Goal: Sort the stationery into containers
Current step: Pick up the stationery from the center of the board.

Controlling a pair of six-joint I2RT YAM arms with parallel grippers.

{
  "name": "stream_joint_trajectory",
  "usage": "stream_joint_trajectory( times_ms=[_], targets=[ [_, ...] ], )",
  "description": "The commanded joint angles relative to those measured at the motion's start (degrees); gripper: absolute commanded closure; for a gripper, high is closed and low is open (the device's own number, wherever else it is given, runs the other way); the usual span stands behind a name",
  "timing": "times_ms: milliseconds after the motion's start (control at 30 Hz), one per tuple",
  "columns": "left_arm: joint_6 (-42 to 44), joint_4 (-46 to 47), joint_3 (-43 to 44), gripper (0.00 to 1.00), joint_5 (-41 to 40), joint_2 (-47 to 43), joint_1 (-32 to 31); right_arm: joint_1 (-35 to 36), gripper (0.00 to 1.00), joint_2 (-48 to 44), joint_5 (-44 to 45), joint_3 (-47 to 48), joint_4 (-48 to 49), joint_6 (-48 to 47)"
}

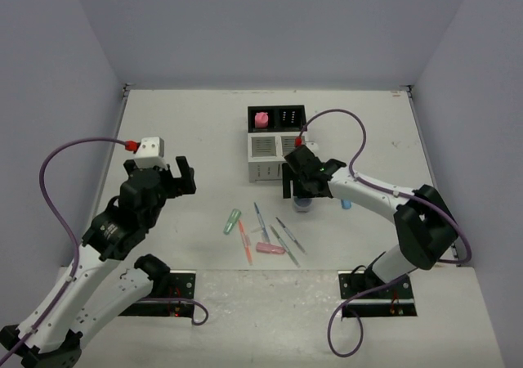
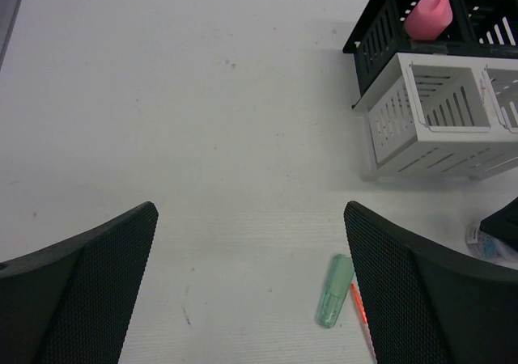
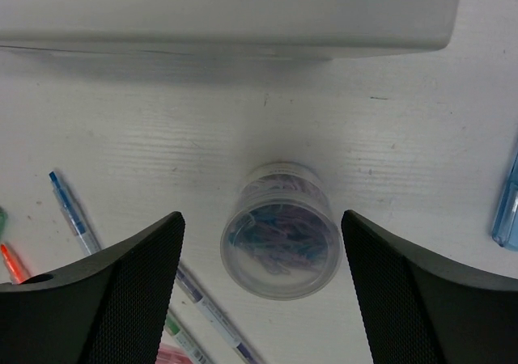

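The organizer (image 1: 266, 152) stands at mid-table, two black bins behind two white ones. A pink eraser (image 1: 261, 119) lies in the left black bin, also seen in the left wrist view (image 2: 427, 16). My right gripper (image 1: 301, 190) is open just in front of the organizer. In the right wrist view it (image 3: 262, 217) straddles the round clear tub (image 3: 281, 230) without touching it. A green marker (image 1: 233, 221), orange pen (image 1: 244, 242), blue pen (image 1: 260, 221), pink marker (image 1: 270, 249) and two grey pens (image 1: 290, 235) lie on the table. My left gripper (image 1: 176, 177) is open and empty.
A blue marker (image 1: 346, 204) lies right of the tub, at the right edge of the right wrist view (image 3: 507, 210). The white bin wall (image 3: 227, 16) is close behind the tub. In the left wrist view the green marker (image 2: 335, 291) lies beside my right finger (image 2: 421, 291).
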Motion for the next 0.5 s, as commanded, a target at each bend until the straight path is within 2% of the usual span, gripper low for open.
stream_joint_trajectory(
  times_ms=[0,167,200,233,400,467],
  targets=[
    [1.4,1.3,-0.5,0.0,-0.2,0.9,0.3,0.7,0.2,0.6,3.9,-0.5,0.2,2.7],
    [1.8,1.6,-0.5,0.0,0.7,1.9,0.3,1.4,0.21,0.2,4.3,-2.3,-0.3,3.1],
    [1.8,1.6,-0.6,0.0,0.9,1.9,0.3,1.4,0.26,-0.3,4.3,-2.7,0.0,3.1],
    [1.9,1.7,-0.6,0.0,1.0,2.0,0.3,1.4,0.36,-0.8,4.4,-3.2,0.2,3.2],
    [2.3,2.0,-0.7,0.0,1.8,1.9,0.3,1.4,0.54,-2.9,4.9,-3.4,-0.9,3.7],
    [2.3,2.0,-0.7,0.0,1.9,1.9,0.3,1.5,0.65,-4.0,4.9,-3.2,-2.1,3.7]
  ],
)
